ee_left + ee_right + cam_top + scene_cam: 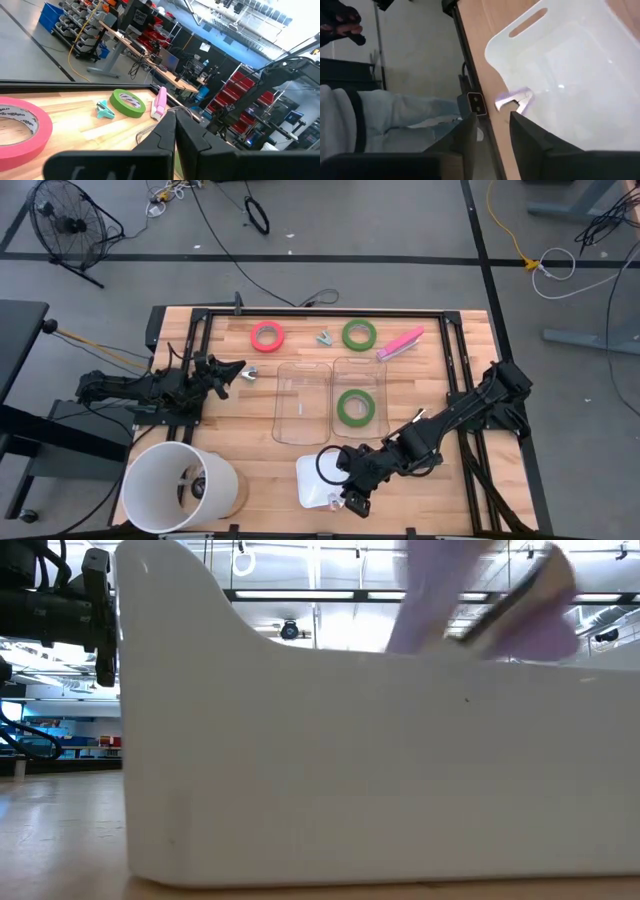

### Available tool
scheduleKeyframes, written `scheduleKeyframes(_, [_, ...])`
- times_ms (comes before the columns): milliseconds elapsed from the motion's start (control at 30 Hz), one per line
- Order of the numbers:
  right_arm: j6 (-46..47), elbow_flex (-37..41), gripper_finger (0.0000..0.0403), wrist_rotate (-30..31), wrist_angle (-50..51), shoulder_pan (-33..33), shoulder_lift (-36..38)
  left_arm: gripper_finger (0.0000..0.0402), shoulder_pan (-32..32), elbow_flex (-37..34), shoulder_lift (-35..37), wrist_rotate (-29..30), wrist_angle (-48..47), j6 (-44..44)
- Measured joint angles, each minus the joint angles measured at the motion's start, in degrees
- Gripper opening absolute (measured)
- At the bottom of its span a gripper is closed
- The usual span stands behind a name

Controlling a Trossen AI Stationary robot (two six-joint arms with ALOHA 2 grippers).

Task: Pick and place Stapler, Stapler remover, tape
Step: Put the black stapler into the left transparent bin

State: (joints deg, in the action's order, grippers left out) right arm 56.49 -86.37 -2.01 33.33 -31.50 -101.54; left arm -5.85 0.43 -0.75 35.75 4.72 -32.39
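The lilac staple remover (516, 99) hangs just past the right gripper (492, 134), whose jaws stand part-open with nothing pinched, over the white bin (312, 482) at the tabletop's (450, 470) six o'clock edge. To finish well, I'd open fully and lift straight up, clear of the bin's rim. The left gripper (176, 131), jaws shut and empty, waits at nine o'clock; tape rings and pink stapler (400, 342) lie around twelve.

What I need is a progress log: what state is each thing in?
Left gripper: shut, empty.
Right gripper: open above the white bin.
Purple staple remover: just past the right gripper, above the white bin.
One green tape: flat in a clear tray.
Other green tape: flat on the table.
Red tape: flat on the table.
Pink stapler: lying on the table.
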Motion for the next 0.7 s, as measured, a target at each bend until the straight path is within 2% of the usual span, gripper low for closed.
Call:
scheduleKeyframes(67, [-0.7,0.0,0.0124,-1.0,1.5,0.6,0.1,0.0014,0.0,0.0,0.0,0.0,-0.1,0.0])
scheduleKeyframes(200, [-1.4,0.0,0.0128,-6.8,9.4,2.7,2.4,0.0014,0.0,0.0,0.0,0.0,-0.2,0.0])
scheduleKeyframes(333, [-2.4,0.0,0.0119,-6.6,17.3,3.8,5.1,0.0014,0.0,0.0,0.0,0.0,-0.3,0.0])
scheduleKeyframes(500, [-3.5,0.0,0.0104,-6.5,22.2,3.8,8.9,0.0014,0.0,0.0,0.0,0.0,-0.3,0.1])
scheduleKeyframes(700, [-0.3,0.0,0.0104,-7.1,31.1,2.3,12.9,0.0014,0.0,0.0,0.0,0.0,-0.3,0.1])
